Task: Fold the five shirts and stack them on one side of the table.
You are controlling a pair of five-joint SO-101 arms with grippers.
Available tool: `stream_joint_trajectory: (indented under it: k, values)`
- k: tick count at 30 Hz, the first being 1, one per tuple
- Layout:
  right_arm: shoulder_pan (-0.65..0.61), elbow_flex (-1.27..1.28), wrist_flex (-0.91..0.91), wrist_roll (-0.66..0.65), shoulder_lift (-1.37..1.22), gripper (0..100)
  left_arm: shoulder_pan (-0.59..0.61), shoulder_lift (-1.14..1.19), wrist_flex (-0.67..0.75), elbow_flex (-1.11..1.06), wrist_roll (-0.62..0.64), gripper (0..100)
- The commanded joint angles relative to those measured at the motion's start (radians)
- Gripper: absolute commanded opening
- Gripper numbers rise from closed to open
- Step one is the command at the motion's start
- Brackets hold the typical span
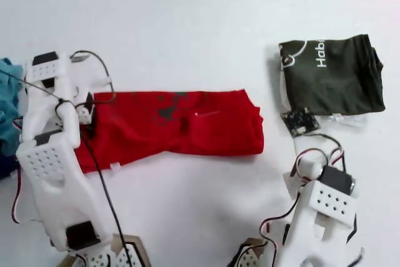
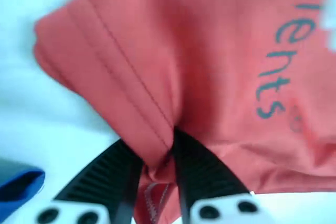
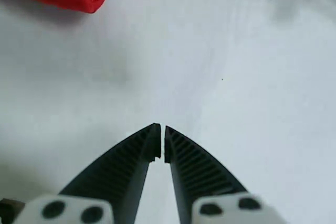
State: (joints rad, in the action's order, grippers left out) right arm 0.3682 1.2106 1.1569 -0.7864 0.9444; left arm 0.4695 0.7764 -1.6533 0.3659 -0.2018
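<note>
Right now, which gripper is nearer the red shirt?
Left. The left gripper is shut on the red shirt's edge; the right gripper is shut over the table, apart from the shirt's folded end.

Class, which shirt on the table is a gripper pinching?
The red shirt, the long strip mid-table: the left gripper is shut on its end. The folded dark green shirt lies ungripped.
</note>
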Motion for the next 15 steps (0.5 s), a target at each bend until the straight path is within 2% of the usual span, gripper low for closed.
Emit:
stream_joint_trajectory:
  k: [1, 4, 8, 12, 15]
  values:
    - [0.010, 0.078, -0.104, -0.008, 0.028, 2.1, 0.124, -0.026, -0.040, 0.085, -0.020, 3]
    - [0.010, 0.153, -0.191, -0.002, 0.028, 2.1, 0.175, -0.041, -0.127, 0.208, -0.072, 3]
    - [0.010, 0.227, -0.277, 0.003, 0.028, 2.1, 0.213, -0.075, -0.133, 0.246, -0.095, 3]
    - [0.010, 0.245, -0.318, 0.005, 0.028, 2.1, 0.169, -0.141, -0.133, 0.180, -0.092, 3]
    - [0.008, 0.259, -0.351, 0.052, 0.028, 2.1, 0.084, -0.230, -0.133, 0.104, -0.087, 3]
